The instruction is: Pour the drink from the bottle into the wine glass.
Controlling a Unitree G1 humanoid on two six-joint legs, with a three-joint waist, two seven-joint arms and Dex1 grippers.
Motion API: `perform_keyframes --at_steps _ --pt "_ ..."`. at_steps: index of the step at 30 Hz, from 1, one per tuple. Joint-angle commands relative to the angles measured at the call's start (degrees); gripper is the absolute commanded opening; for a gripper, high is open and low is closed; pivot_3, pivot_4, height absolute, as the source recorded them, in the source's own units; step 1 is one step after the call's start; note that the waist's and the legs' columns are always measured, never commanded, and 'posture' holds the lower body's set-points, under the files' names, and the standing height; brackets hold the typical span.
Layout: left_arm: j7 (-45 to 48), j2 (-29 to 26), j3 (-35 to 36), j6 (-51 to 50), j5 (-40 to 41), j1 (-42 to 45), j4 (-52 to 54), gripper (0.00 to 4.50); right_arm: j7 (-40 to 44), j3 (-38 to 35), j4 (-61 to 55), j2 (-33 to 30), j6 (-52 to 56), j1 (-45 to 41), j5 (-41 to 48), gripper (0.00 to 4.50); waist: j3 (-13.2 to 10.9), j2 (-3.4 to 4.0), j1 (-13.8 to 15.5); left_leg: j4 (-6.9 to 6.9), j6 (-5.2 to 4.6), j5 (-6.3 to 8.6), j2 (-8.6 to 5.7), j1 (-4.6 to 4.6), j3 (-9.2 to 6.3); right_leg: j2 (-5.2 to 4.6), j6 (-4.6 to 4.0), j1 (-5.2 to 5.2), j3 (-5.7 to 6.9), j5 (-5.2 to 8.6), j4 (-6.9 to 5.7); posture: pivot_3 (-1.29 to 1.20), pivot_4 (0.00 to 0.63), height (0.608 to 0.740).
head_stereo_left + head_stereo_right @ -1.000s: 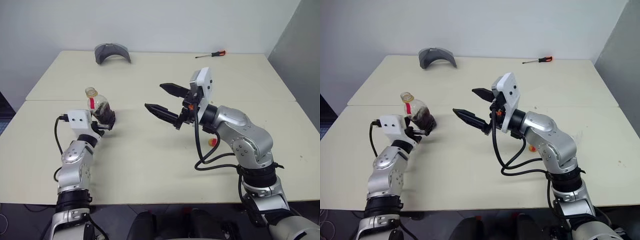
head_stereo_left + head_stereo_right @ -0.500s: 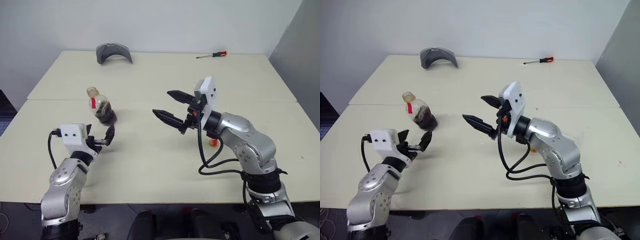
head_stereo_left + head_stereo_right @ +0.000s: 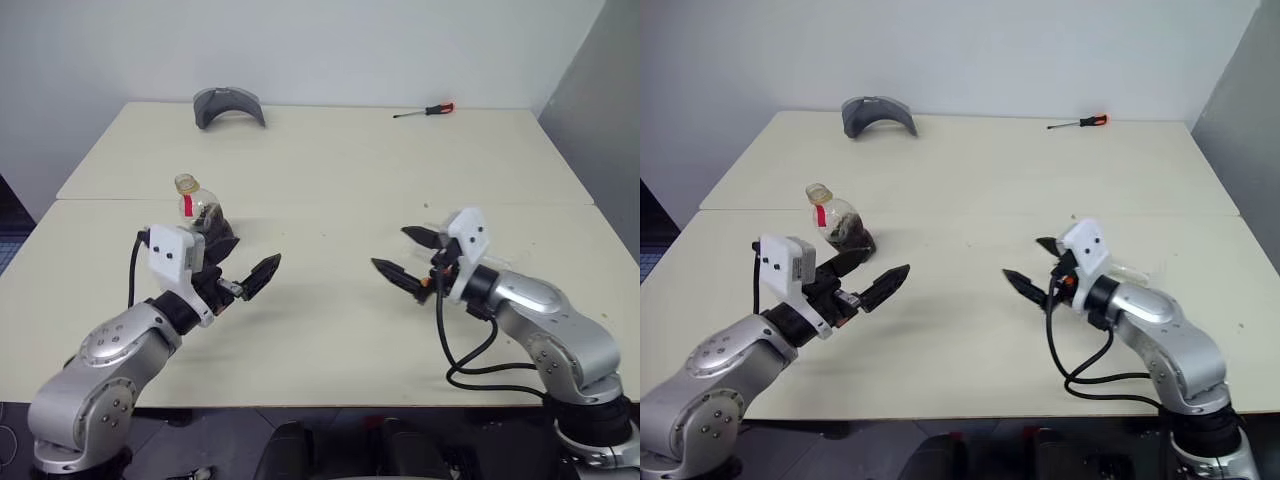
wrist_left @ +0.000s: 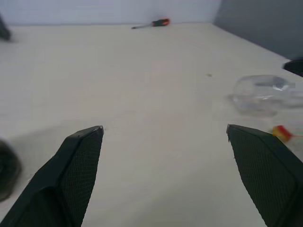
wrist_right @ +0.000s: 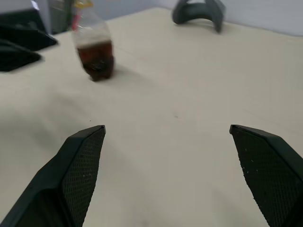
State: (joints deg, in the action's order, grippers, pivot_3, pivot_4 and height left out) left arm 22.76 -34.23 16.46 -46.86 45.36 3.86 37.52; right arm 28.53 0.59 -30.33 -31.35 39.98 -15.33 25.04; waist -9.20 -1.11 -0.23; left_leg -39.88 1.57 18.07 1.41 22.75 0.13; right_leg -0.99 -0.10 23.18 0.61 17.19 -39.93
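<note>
Bottle (image 3: 203, 217) stands upright just behind the left gripper (image 3: 250, 280), whose fingers are spread and empty. Wine glass (image 4: 262, 94) lies toppled beside the equally spread right gripper (image 3: 407, 256); a careless approach may roll it away.

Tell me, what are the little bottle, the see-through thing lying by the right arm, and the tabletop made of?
The bottle looks like clear, thin plastic: squat, with dark drink showing through. The wine glass lying on its side seems to be glass, though clear plastic is possible; it is transparent with glints. The table looks like matt cream laminate, smooth, with a seam between two tops.
</note>
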Motion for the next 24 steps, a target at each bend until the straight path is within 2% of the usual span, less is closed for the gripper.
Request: perform_keyframes --at_steps 1,7,14,19,24 --pt "5.59 -2.33 -2.08 0.07 2.41 1.86 -0.02 4.48 -1.4 -2.02 -1.6 -3.0 -4.02 2.18 -5.48 4.5 -0.01 0.0 0.01 0.01 0.03 -0.01 0.01 0.0 0.01 0.0 0.0 0.0 0.0 0.0 0.02 0.0 0.15 0.74" --pt "13.03 -2.9 -8.82 4.0 -0.89 7.93 -6.26 4.48 -2.37 -2.5 -2.28 -7.75 -9.44 7.9 -13.81 4.5 -0.01 0.01 0.09 0.0 0.07 -0.04 0.0 -0.02 0.01 0.04 0.0 -0.01 -0.01 0.0 0.0 0.0 0.15 0.74" --pt "21.59 -3.55 -13.45 7.86 -3.36 12.94 -11.39 4.48 -4.57 -3.76 -5.07 -8.95 -9.62 12.65 -19.6 4.5 -0.01 0.01 0.08 0.01 0.18 -0.1 0.02 -0.01 0.02 0.06 0.0 0.0 -0.03 0.01 0.01 0.0 0.15 0.74" --pt "24.6 -2.87 -15.6 9.76 -5.43 14.74 -13.54 4.48 -4.02 -4.17 -3.88 -11.65 -11.16 13.83 -24.36 4.5 -0.01 0.01 0.09 0.01 0.18 -0.1 0.0 0.0 0.02 0.07 0.01 0.0 -0.02 0.01 0.02 0.0 0.15 0.74" --pt "25.22 -1.42 -17.0 10.98 -6.88 15.28 -14.01 4.48 -3.29 -1.06 1.04 -13.93 -14.76 13.22 -29.61 4.5 -0.01 0.01 0.09 -0.01 0.11 -0.06 0.0 -0.01 0.03 0.06 0.01 -0.01 -0.04 0.01 0.01 0.0 0.15 0.74"
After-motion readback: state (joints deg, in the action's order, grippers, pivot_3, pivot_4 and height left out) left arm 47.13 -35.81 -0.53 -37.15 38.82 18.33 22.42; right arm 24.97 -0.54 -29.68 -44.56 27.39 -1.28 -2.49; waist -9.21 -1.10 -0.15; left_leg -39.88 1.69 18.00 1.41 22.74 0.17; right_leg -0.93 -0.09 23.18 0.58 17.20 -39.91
